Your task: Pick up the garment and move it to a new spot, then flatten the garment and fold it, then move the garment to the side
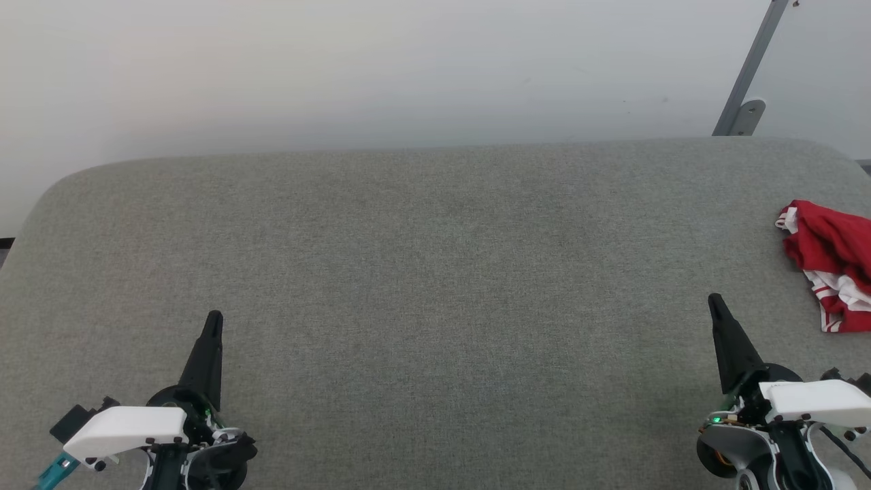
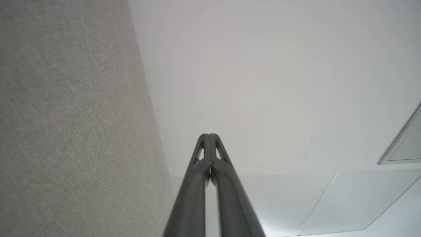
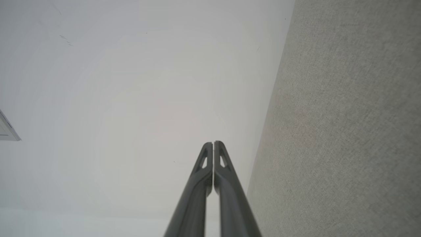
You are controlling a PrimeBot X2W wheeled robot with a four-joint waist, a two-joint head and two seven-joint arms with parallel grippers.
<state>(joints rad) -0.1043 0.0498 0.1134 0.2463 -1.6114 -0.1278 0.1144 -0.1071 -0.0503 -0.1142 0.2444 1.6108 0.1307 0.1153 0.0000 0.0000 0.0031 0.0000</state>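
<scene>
Lying bunched, the garment (image 1: 833, 262) sits apart, beyond right fingers (image 1: 729, 340).

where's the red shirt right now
In the head view the garment lies crumpled at the right edge of the grey table, just beyond and right of the right gripper, not touching it.

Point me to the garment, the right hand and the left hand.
garment (image 1: 833, 253), head view, on its bunched red fabric.
right hand (image 1: 714, 301), head view, at its shut fingertips.
left hand (image 1: 214, 317), head view, at its shut fingertips.
</scene>
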